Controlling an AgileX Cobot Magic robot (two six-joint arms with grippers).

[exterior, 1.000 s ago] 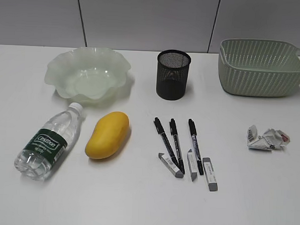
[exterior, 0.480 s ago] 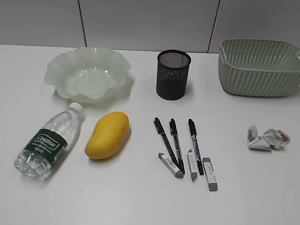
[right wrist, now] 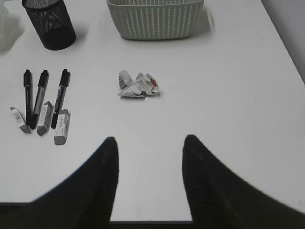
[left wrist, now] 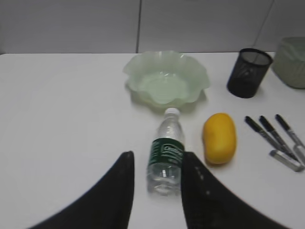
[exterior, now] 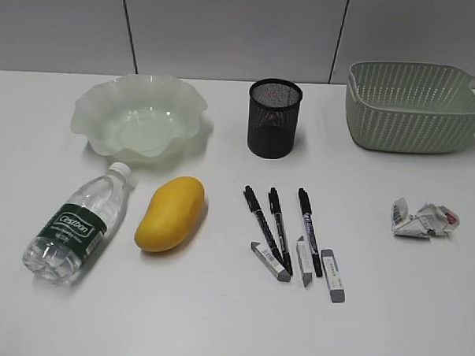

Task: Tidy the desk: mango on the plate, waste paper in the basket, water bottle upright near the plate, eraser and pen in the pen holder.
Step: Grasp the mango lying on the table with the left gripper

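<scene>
The water bottle (exterior: 76, 224) lies on its side on the desk (exterior: 215, 327), cap toward the pale green plate (exterior: 91, 101). The mango (exterior: 170, 214) rests beside it. Three pens (exterior: 280, 219) and three erasers (exterior: 332, 275) lie in front of the black mesh pen holder (exterior: 274, 118). The waste paper (exterior: 423, 219) sits before the green basket (exterior: 414, 107). My left gripper (left wrist: 157, 155) is open, hanging short of the bottle (left wrist: 165, 152), whose base shows between the fingers. My right gripper (right wrist: 150, 138) is open and empty, back from the paper (right wrist: 138, 85). Neither arm shows in the exterior view.
A grey panelled wall runs behind the desk. The desk's right edge (right wrist: 286, 52) passes close to the basket (right wrist: 155, 19), and its near edge lies under my right gripper.
</scene>
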